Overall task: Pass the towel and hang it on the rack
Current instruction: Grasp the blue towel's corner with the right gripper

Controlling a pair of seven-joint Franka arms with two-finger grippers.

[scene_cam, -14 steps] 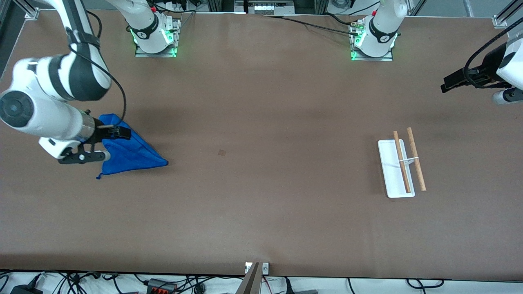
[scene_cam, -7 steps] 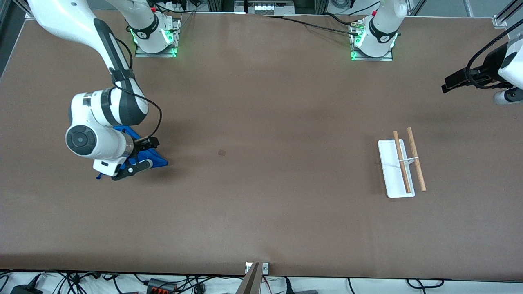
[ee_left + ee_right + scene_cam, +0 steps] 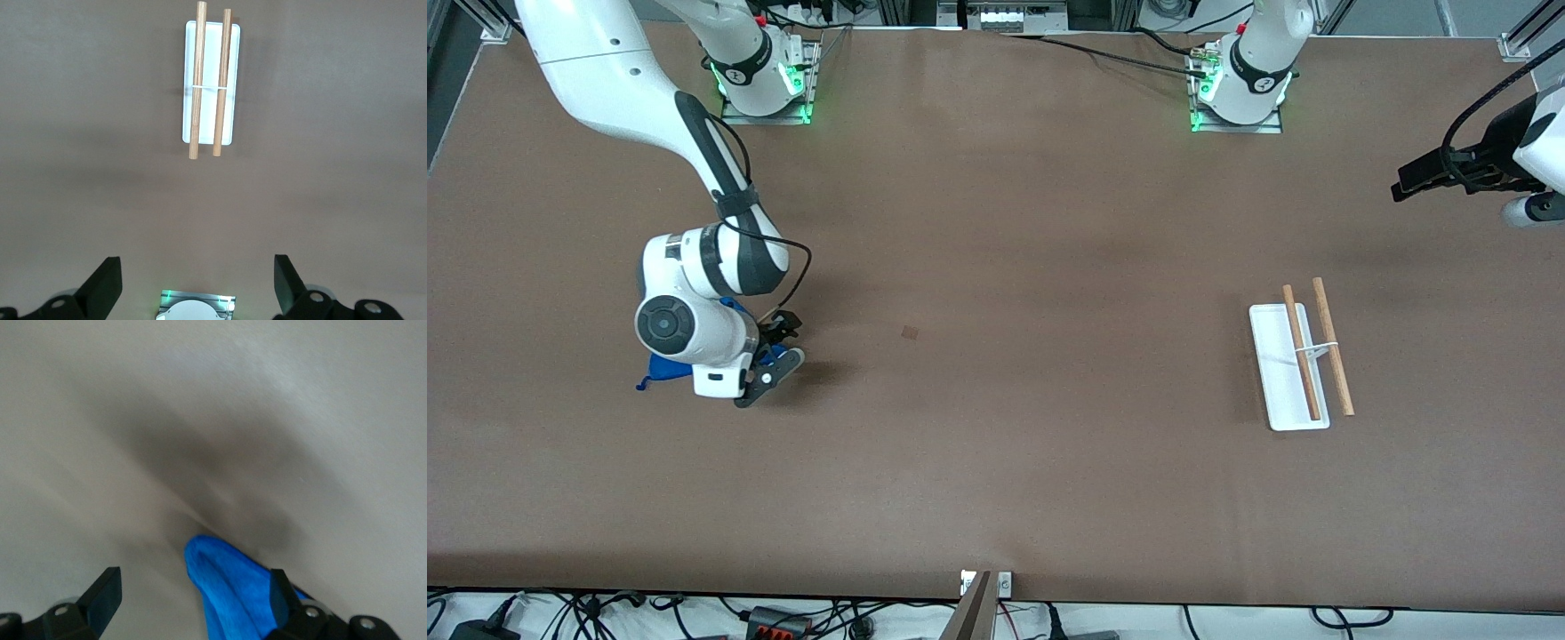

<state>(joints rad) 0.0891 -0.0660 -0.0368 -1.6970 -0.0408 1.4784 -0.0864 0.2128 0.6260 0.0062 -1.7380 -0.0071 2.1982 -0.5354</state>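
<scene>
Hovering: right gripper spread over towel corner; left gripper waits

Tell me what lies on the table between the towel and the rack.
Nothing visible does. The towel lies under the right gripper, toward the right arm's end; the rack stands toward the left arm's end, with only bare table between. The left gripper waits open above the rack's end.
</scene>
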